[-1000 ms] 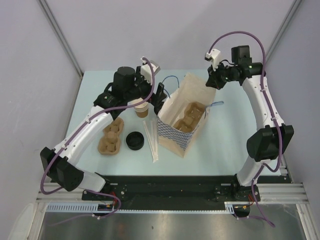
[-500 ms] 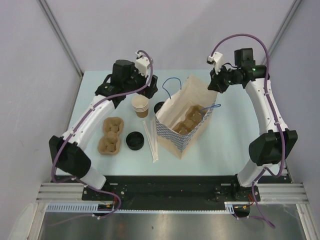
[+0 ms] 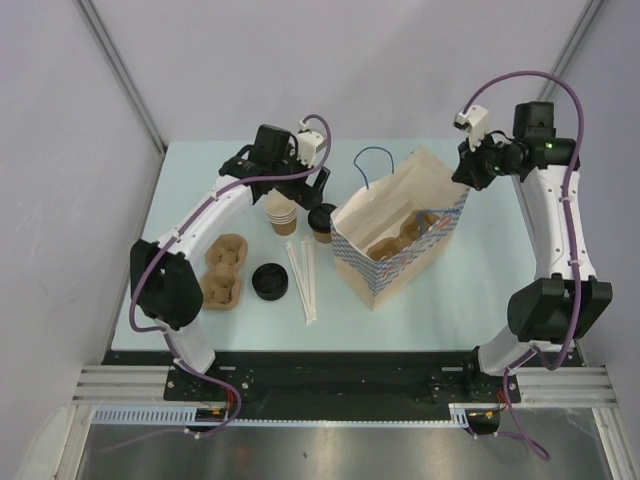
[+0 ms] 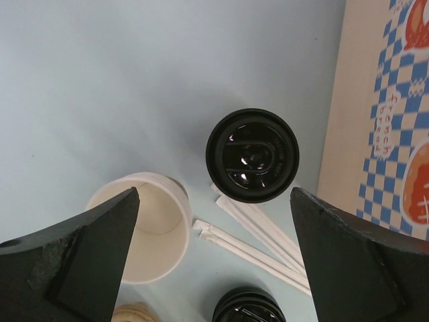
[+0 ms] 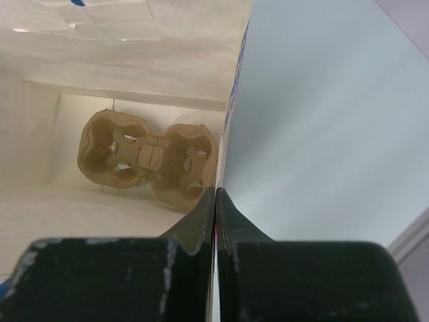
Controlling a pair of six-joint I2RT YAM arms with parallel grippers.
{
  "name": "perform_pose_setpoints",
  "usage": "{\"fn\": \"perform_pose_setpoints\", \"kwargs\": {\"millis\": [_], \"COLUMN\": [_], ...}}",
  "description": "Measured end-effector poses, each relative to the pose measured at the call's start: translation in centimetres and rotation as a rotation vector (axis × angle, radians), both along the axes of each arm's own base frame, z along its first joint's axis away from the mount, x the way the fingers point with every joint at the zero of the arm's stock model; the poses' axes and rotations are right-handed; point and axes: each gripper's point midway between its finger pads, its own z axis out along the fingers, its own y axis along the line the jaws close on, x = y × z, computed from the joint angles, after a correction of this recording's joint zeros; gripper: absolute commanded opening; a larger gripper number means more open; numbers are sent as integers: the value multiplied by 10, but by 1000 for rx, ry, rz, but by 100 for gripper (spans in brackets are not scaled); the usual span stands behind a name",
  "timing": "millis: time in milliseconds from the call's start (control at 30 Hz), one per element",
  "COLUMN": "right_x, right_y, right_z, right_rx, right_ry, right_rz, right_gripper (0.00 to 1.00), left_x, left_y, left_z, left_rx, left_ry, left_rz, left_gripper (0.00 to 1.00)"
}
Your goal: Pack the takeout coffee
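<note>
**A:** Your left pincer (image 4: 214, 196) is spread wide, holding nothing, pointing down at a slant.
**B:** And the takeout coffee (image 4: 253, 155)?
**A:** It stands upright on the worktop (image 4: 100, 80) below the gap, slightly toward the bag-side finger, just beside the paper bag (image 4: 375, 100). Your right pincer (image 5: 215, 198) pinches the bag's wall, so the left arm is nearer.

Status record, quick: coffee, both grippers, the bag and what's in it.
coffee: takeout coffee upright on the table, lid on, between the cup stack and the paper bag, not gripped
left gripper: open, above the coffee
right gripper: shut on the bag's rim
bag contents: one cup carrier, cells empty
</note>
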Motion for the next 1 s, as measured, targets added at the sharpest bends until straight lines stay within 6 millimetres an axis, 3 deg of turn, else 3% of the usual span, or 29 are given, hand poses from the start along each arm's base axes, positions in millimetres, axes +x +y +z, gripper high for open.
{"fn": "perform_pose_setpoints", "kwargs": {"millis": [167,400,667,1000], "right_x": [-9,-16,-18,-19], "right_y": [-22,-25,-25,-24], "right_z": [0,-6,-7,-5], "right_rx": [-14,-20,-17,-13], "right_ry": [0,12,13,9], "right_rz": [-40,-41,-40,-37], "right_gripper": [0,0,0,0], "left_x": [1,12,3,-4], "left_y": [-18,-35,-38,-41], "left_z": [-4,-31,-65,-75], "left_rx": [24,73,137,152], "left_ry": [18,111,237,289], "left_rz": [-42,-63,-77,-96], "left_gripper": [100,100,100,100]}}
